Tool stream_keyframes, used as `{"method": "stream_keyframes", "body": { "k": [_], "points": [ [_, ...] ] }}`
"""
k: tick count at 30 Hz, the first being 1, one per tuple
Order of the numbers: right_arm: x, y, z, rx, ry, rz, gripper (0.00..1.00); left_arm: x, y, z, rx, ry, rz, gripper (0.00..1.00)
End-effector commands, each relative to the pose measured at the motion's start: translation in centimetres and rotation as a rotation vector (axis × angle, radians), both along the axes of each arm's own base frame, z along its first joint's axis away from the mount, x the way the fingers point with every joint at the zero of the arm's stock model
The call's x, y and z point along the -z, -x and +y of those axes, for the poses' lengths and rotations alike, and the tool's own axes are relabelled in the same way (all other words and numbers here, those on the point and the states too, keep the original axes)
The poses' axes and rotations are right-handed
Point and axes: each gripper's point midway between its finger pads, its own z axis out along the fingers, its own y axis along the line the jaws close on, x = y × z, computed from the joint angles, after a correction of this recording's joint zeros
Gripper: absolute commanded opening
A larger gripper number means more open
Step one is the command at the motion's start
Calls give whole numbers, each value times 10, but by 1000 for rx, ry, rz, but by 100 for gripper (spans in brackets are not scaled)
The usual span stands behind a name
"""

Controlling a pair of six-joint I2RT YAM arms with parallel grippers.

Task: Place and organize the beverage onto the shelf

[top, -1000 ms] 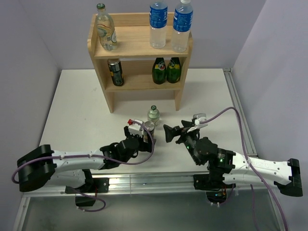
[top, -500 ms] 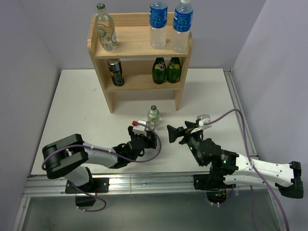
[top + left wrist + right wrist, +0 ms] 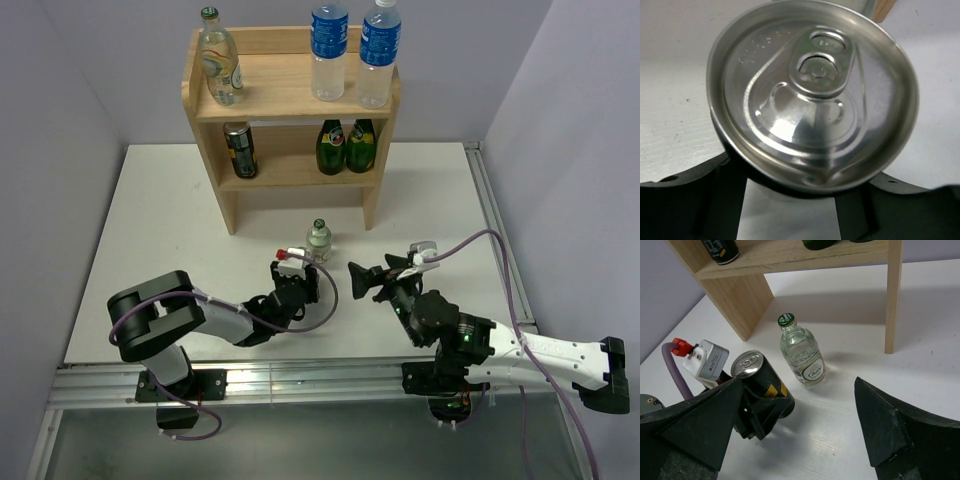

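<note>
Right wrist view, lower left: left gripper (image 3: 765,410) clamps upright dark can (image 3: 759,374) just beside glass bottle (image 3: 802,352). Right gripper (image 3: 800,440) spread, empty. Best: lift can clear of bottle, then to shelf (image 3: 740,305), upper left.

We see a white table (image 3: 150,220) filling the middle of the top view, with pale walls along its left, far and right sides. A metal rail (image 3: 320,375) runs along its near edge at the bottom of the frame. At upper centre the wooden shelf (image 3: 225,195) stands on the table on its two side panels, close to the far wall. Just below it, near the frame's centre, a green-capped glass bottle (image 3: 318,240) stands upright on the bare surface, apart from the shelf. Beside the bottle, at lower left, a dark can (image 3: 762,380) is upright in the left gripper (image 3: 297,283); we cannot tell whether its base touches the table.
</note>
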Motion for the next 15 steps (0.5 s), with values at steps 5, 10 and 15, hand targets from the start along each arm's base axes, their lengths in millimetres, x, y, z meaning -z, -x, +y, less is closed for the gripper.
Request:
{"method": "stream_keyframes", "body": {
  "k": [5,10,15],
  "points": [
    [-7,-3,-1,11,-25,-21,100,-49,-6,6,-57,54,-27,0],
    [-9,-4,-2,10,-21,-34,100,-107,-8,19,-85,48,-83,0],
    [-8,-7,-1,4,-22,-43,100,-199,-23,27,-99,87,-193,0]
  ]
}}
